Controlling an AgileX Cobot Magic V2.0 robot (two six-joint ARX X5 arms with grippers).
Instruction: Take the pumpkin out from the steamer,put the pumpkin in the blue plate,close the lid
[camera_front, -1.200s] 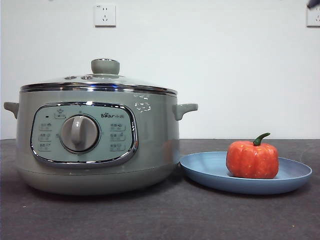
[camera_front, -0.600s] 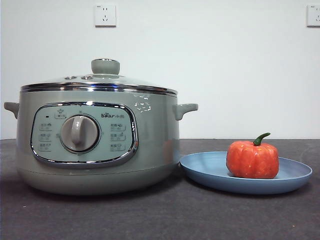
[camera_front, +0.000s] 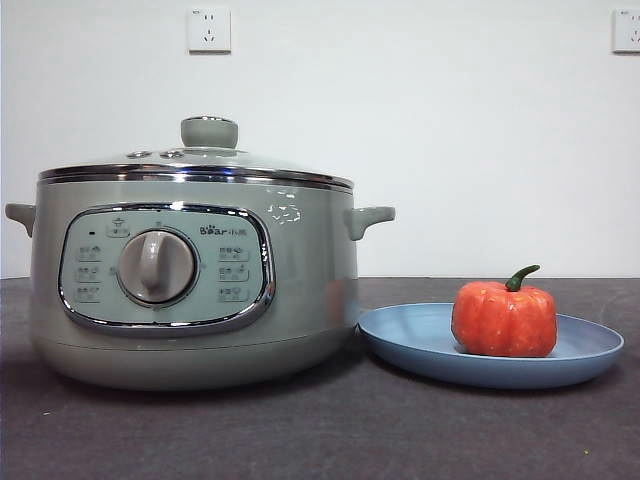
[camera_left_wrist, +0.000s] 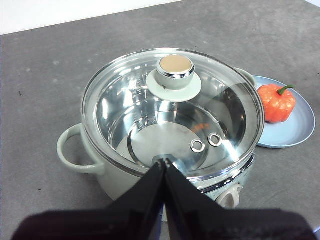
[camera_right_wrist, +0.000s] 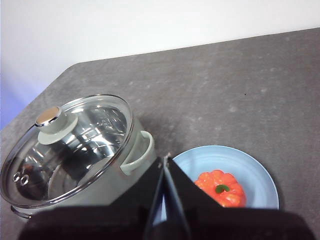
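Nothing moved: orange ribbed pumpkin (camera_front: 504, 320)

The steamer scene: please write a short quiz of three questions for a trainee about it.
1. True or false: the lid sits on the steamer.
2. Where is the pumpkin? A) inside the steamer B) on the blue plate C) on the bare table
3. Fill in: the jaws of the left gripper and the right gripper are both ____.

Key: 1 true; 2 B; 3 shut.
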